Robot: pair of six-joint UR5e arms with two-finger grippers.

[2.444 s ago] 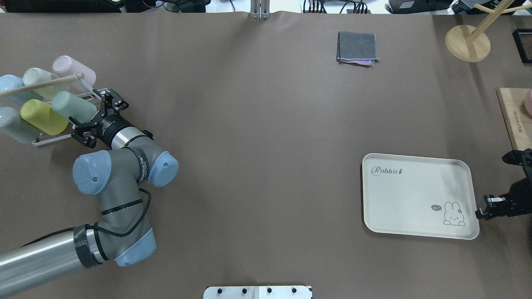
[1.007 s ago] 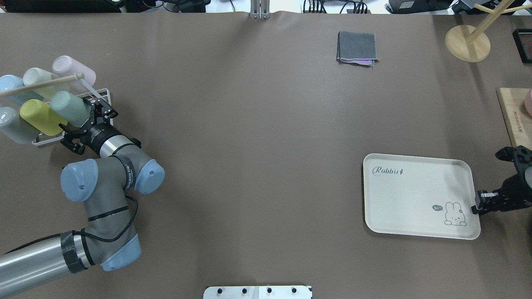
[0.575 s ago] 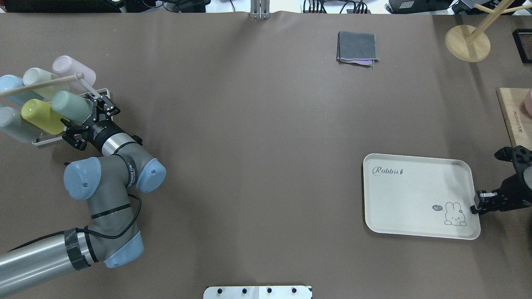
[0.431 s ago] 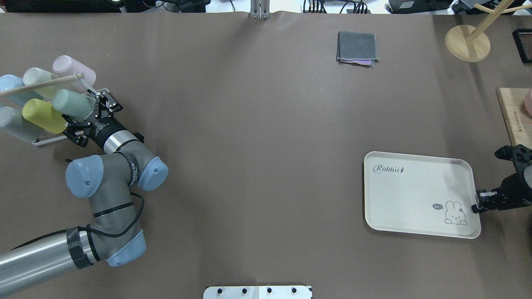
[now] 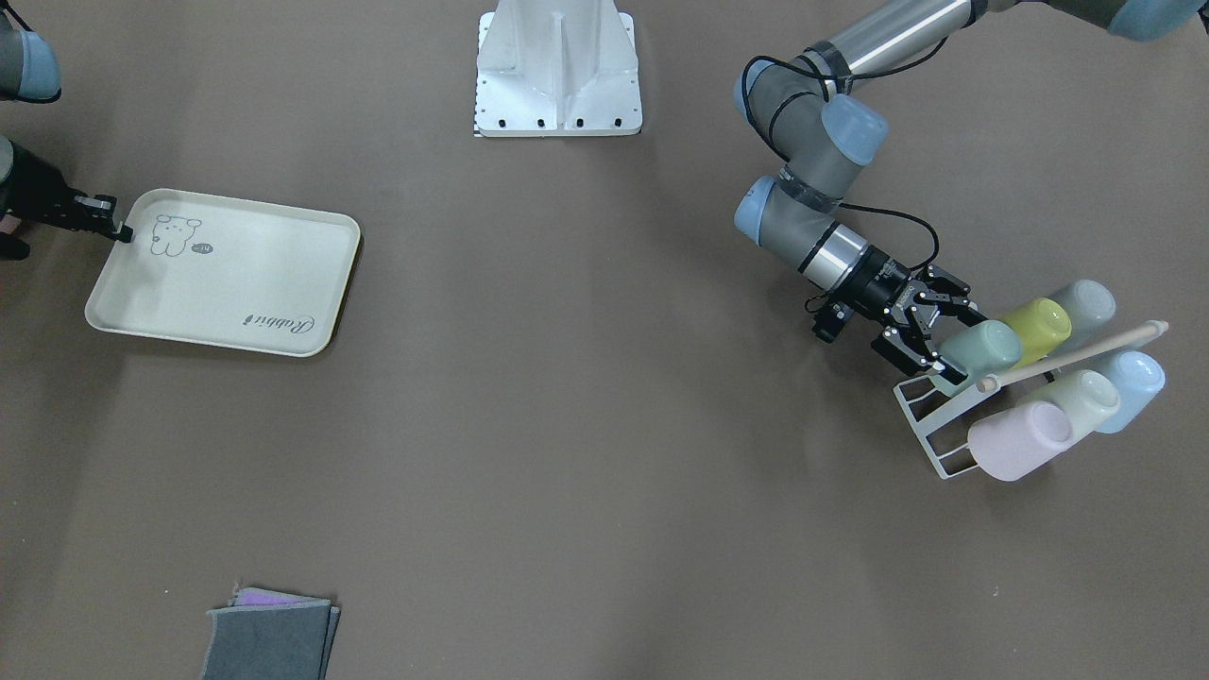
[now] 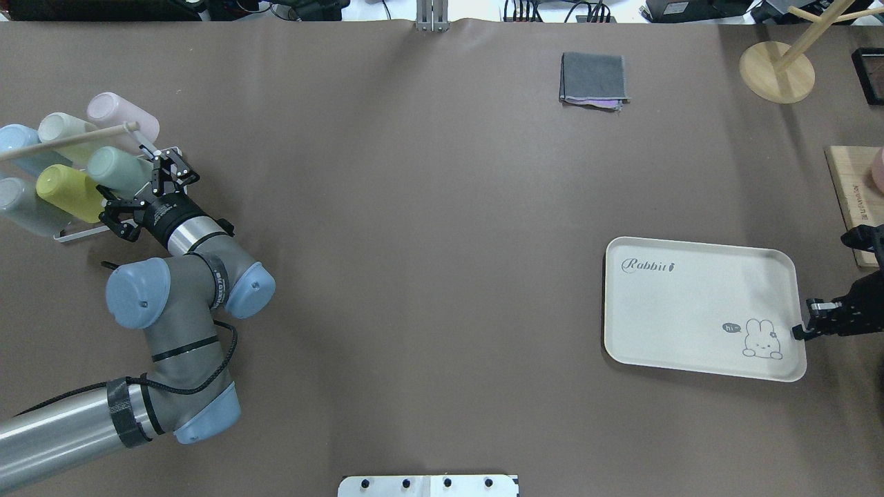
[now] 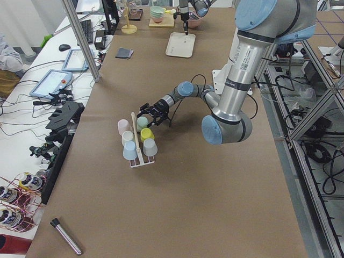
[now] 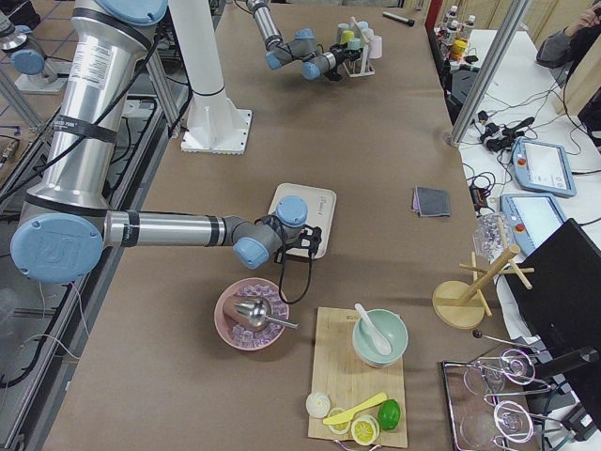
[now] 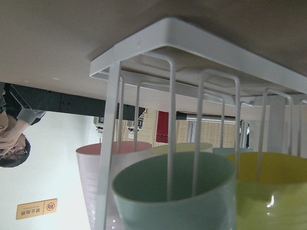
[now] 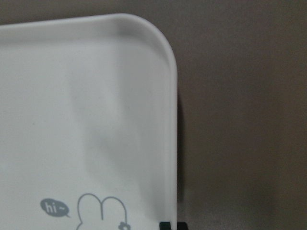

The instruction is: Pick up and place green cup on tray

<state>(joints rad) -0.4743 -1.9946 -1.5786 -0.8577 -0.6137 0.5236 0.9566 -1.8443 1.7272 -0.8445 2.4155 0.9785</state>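
Observation:
The green cup (image 6: 114,168) stands upside down in a white wire rack (image 6: 76,233) at the table's left, its mouth down toward the table. That gripper is open, with a finger on each side of the cup. The front-facing view shows the same gripper (image 5: 949,340) and cup (image 5: 987,345). The left wrist view looks into the cup's mouth (image 9: 177,191) through the rack wires (image 9: 168,38). The cream tray (image 6: 690,304) lies at the right. My right gripper (image 6: 804,330) is shut on the tray's near right rim (image 10: 170,143).
The rack also holds a yellow-green cup (image 6: 65,192), a pale whitish-green cup (image 6: 62,128), and pink (image 6: 121,114), blue (image 6: 17,141) and grey (image 6: 24,207) cups under a wooden rod (image 6: 69,138). A folded grey cloth (image 6: 594,77), a wooden stand (image 6: 777,69) and a cutting board (image 6: 856,193) lie far right.
My left gripper has moved in from beside the rack until its fingers straddle the green cup. My right gripper has slid the tray a little away from the robot.

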